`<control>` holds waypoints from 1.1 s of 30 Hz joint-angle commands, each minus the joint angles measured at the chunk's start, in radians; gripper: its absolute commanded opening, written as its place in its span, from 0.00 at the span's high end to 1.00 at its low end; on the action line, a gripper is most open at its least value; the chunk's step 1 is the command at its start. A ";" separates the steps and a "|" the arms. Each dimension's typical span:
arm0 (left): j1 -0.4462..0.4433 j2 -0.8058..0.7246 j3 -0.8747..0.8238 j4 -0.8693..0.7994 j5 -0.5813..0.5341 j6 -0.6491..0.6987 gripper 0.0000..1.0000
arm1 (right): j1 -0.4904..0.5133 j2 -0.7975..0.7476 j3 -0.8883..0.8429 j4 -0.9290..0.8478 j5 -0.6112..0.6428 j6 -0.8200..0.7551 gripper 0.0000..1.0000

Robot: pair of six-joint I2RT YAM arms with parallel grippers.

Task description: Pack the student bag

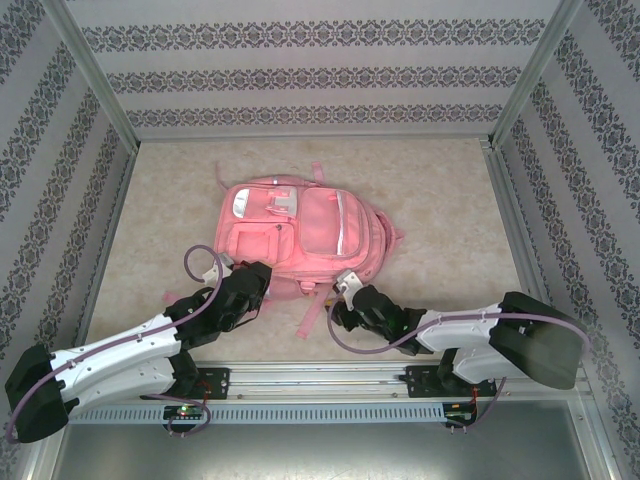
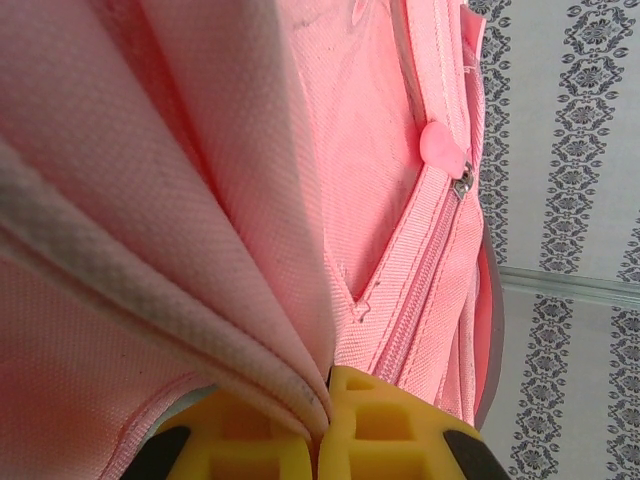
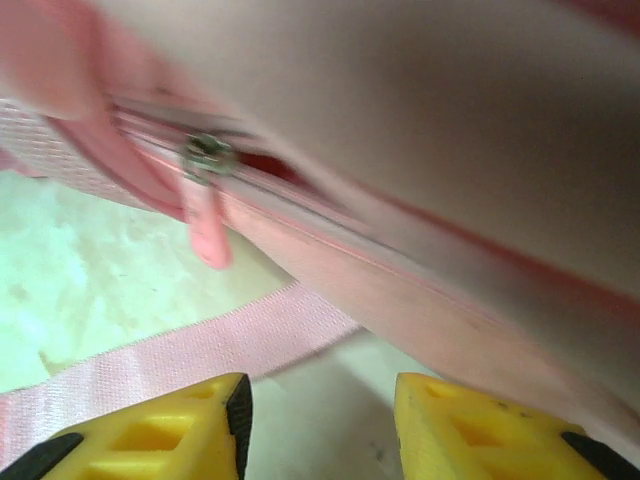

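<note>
beige table [image 1: 440, 200]: student bag [image 1: 300, 235] looks soft, floppy; left gripper [image 2: 325, 390] pinches its near fabric, right gripper [image 3: 320, 420] gapes beside the zipper pull [image 3: 207, 230], likely the best hold.

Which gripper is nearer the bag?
Left. The left gripper is shut on a fold of the bag; the right gripper is open at its near edge, gripping nothing.
</note>
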 commanded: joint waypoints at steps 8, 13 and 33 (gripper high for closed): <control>-0.020 -0.006 0.037 0.037 -0.025 0.019 1.00 | 0.161 0.264 0.075 0.356 0.302 -0.120 0.52; -0.020 0.002 0.034 0.063 -0.019 0.019 1.00 | 0.171 0.342 0.076 0.421 0.375 -0.121 0.52; -0.019 -0.006 0.000 0.095 -0.016 0.007 1.00 | 0.098 0.463 0.141 0.493 0.374 -0.102 0.81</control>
